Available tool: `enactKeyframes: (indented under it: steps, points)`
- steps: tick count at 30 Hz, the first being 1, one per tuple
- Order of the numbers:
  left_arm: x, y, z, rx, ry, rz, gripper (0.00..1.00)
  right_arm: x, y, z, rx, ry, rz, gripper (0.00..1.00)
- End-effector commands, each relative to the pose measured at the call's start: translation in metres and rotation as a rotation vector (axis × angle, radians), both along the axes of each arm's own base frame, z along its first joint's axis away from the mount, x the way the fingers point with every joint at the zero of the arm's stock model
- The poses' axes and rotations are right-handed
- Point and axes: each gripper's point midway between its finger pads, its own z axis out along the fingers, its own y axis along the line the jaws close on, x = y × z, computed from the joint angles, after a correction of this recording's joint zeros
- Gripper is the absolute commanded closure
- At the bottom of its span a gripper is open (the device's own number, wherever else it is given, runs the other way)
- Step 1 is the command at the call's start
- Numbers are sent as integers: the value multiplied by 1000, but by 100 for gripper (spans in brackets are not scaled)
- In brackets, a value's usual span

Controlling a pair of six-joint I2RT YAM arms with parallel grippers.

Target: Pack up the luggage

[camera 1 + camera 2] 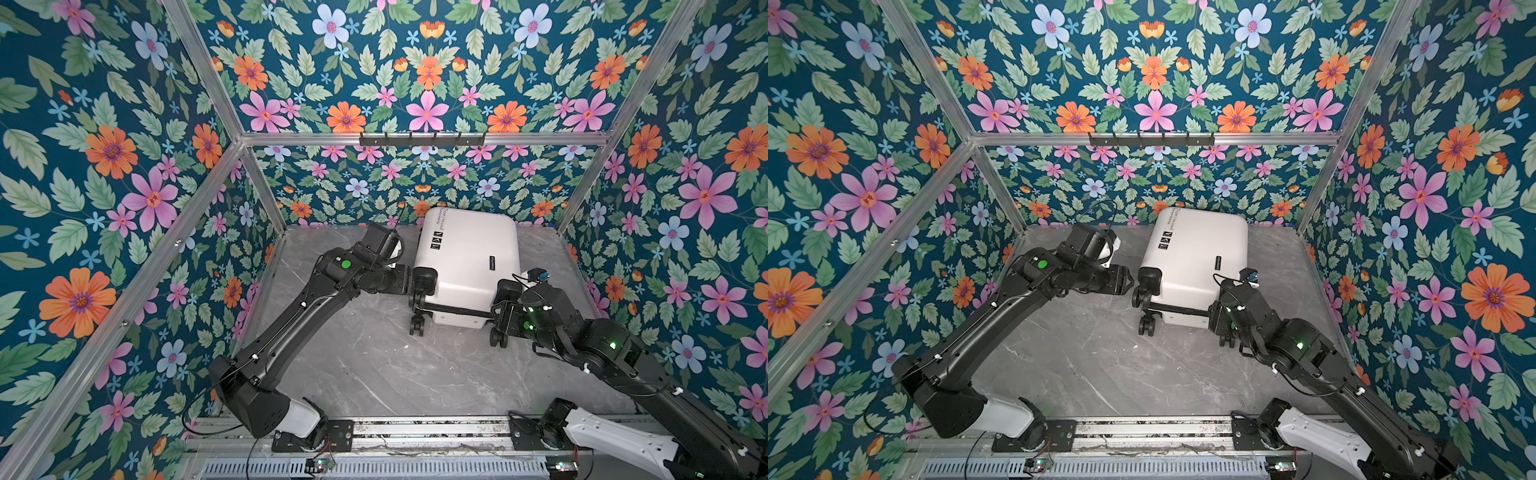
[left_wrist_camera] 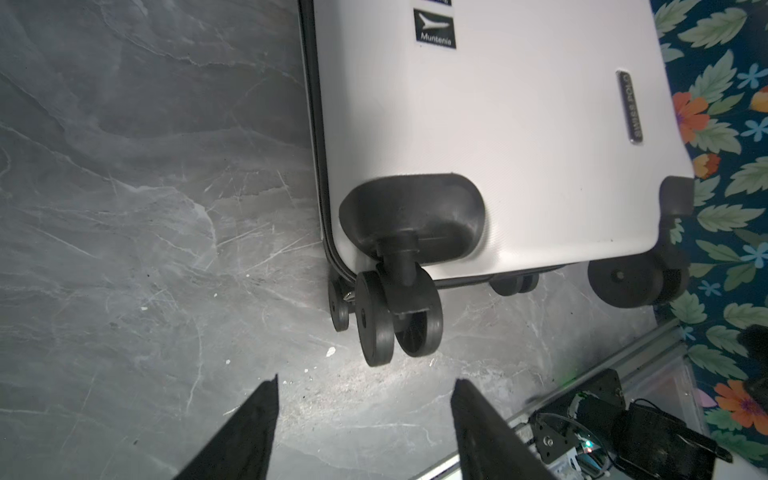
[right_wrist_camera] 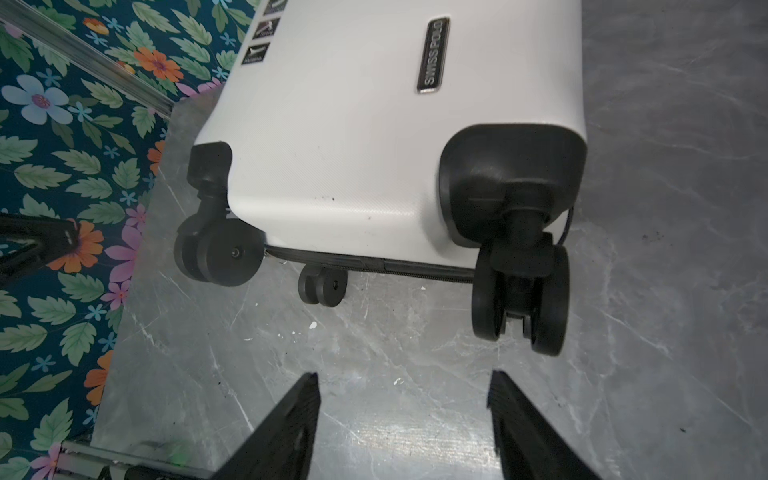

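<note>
The luggage (image 1: 469, 266) is a white hard-shell suitcase lying shut on the grey table at the back, wheels toward the front; it shows in both top views (image 1: 1196, 257). My left gripper (image 1: 411, 280) sits just off its front left wheel corner and stands open, nothing between its fingers. In the left wrist view that spinner wheel (image 2: 395, 316) is a short way ahead of the gripper (image 2: 365, 380). My right gripper (image 1: 498, 311) is at the front right corner, also open and empty (image 3: 404, 375). The right spinner wheel (image 3: 519, 299) hangs just beyond one fingertip.
Floral walls with aluminium frame posts close in the table (image 1: 353, 353) on three sides. A black hook rack (image 1: 422, 139) is fixed high on the back rail. The arm bases sit on a metal rail (image 1: 415, 432) along the front edge.
</note>
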Motion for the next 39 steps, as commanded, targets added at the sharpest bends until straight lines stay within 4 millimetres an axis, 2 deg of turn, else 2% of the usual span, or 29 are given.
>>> enactKeyframes:
  steps: [1,5,13,19,32,34,36,38,39]
  points:
    - [-27,-8,-20,102,97,-75,30,-4,8,-9,58,45,1,34]
    - [-28,-22,-38,191,107,-87,30,-5,8,-15,73,59,-17,34]
    - [-13,-18,-59,304,95,-38,29,-14,-2,-15,111,57,-54,34]
    - [-5,-39,-69,302,102,-62,32,-18,-7,-18,128,62,-72,35]
    - [8,-47,-84,316,101,-11,42,-20,-8,-22,122,62,-68,36]
    - [10,-49,-84,308,98,-3,49,-20,-6,-23,115,66,-55,37]
    - [13,-51,-82,300,92,9,72,-19,-2,-27,109,71,-37,40]
    - [18,-54,-74,294,74,22,100,-16,6,-30,118,72,-10,44]
    - [20,-54,-70,293,66,33,100,-14,11,-32,127,75,6,46]
